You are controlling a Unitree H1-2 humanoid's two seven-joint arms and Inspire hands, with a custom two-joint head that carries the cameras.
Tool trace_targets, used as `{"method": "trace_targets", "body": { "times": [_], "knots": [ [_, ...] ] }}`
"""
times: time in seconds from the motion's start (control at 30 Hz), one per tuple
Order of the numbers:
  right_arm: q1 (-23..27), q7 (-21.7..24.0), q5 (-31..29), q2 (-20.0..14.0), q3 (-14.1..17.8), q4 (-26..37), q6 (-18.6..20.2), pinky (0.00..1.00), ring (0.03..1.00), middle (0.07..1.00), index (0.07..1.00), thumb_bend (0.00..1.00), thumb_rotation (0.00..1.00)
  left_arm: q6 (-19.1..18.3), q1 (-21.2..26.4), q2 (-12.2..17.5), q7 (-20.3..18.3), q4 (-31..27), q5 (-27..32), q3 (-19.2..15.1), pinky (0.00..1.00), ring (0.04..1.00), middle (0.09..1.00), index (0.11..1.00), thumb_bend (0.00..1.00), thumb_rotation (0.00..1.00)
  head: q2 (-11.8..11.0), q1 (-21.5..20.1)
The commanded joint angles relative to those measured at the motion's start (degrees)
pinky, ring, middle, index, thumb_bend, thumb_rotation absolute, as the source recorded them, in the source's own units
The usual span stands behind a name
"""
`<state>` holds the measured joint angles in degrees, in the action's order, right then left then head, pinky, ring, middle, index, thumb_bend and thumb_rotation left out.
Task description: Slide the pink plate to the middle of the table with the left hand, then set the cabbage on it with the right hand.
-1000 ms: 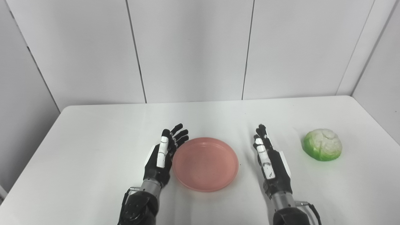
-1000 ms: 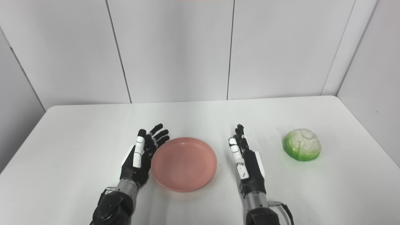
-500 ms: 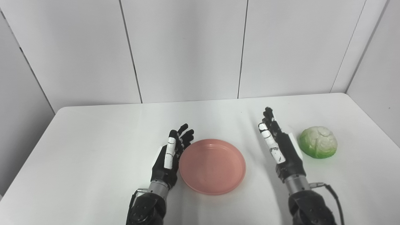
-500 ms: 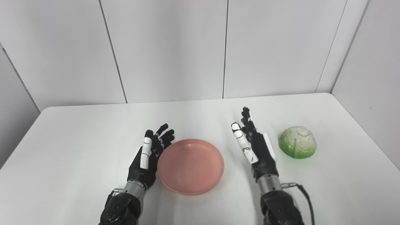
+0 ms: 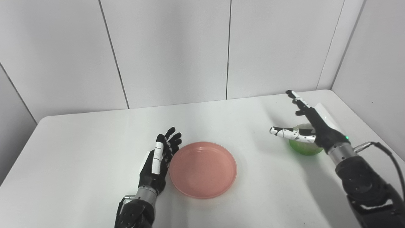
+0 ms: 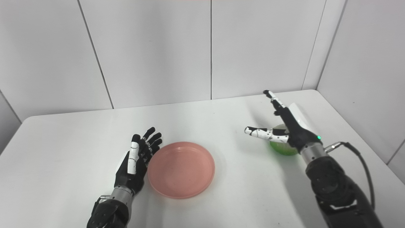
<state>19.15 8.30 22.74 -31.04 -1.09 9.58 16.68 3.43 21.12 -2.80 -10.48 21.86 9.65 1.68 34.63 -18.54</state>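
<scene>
The pink plate (image 5: 203,169) lies empty near the middle of the white table (image 5: 79,148). My left hand (image 5: 159,158) hovers open above the table beside the plate's left rim, fingers pointing away from me. The green and white cabbage (image 5: 304,147) sits at the right of the table, mostly hidden behind my right hand (image 5: 311,126). That hand is raised over the cabbage, open, with the thumb spread to the left and the fingers stretched toward the back. I cannot tell whether it touches the cabbage. It also shows in the right eye view (image 6: 289,125).
White wall panels stand behind the table and at the right. The table's right edge runs close to the cabbage. A black cable (image 5: 387,155) trails from my right forearm.
The camera has turned to the right. My right hand has risen and moved right and back, from beside the cabbage to above it, and its thumb has spread. My left hand stays at the plate.
</scene>
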Motion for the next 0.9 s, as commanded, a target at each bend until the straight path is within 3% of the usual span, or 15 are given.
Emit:
{"method": "trace_targets", "body": {
  "times": [0.0,0.13,0.23,0.3,0.43,0.6,0.87],
  "knots": [
    [3.08,-0.52,1.19,-2.17,1.11,-0.56,-1.15,0.87,0.922,0.932,0.919,0.82,0.51,1.48,1.28,0.63,-1.14,0.65,0.92,-0.57,0.98,0.934,0.919,0.922,0.85,1.00,-0.26,-1.24],
    [4.39,-0.25,2.47,-3.89,0.98,-3.93,-1.38,0.86,0.929,0.925,0.900,0.85,0.46,1.65,1.65,1.19,-1.60,1.45,1.15,-1.14,1.00,0.935,0.919,0.925,0.86,1.00,-0.59,-3.44],
    [5.29,0.67,4.67,-5.06,0.10,-5.88,0.38,0.88,0.935,0.922,0.902,0.87,0.46,2.14,1.91,1.65,-1.74,2.10,1.26,-1.56,0.99,0.929,0.911,0.914,0.86,1.00,-0.99,-5.09],
    [5.75,1.15,5.82,-5.62,-0.47,-7.48,0.33,0.95,0.949,0.928,0.912,0.88,0.47,2.45,1.98,1.97,-2.13,2.46,1.53,-1.82,0.99,0.929,0.909,0.912,0.86,1.00,-1.20,-6.18],
    [6.56,1.47,8.98,-6.90,-2.34,-10.21,-1.13,1.00,0.947,0.928,0.916,0.93,0.51,2.78,2.16,2.45,-2.58,3.07,1.85,-2.20,0.98,0.925,0.910,0.914,0.86,1.00,-1.32,-7.53],
    [7.81,2.38,12.30,-8.21,-4.94,-13.57,-0.90,1.00,0.936,0.915,0.928,0.98,0.57,3.05,2.13,2.61,-2.80,3.25,1.74,-2.55,0.97,0.920,0.906,0.905,0.86,1.00,-1.41,-7.55],
    [9.08,2.27,14.19,-7.48,-6.88,-18.32,-0.28,1.00,0.932,0.915,0.930,0.99,0.56,2.92,1.67,2.55,-2.89,2.63,1.99,-2.67,0.96,0.913,0.904,0.908,0.85,1.00,-0.99,-7.44]
  ]
}}
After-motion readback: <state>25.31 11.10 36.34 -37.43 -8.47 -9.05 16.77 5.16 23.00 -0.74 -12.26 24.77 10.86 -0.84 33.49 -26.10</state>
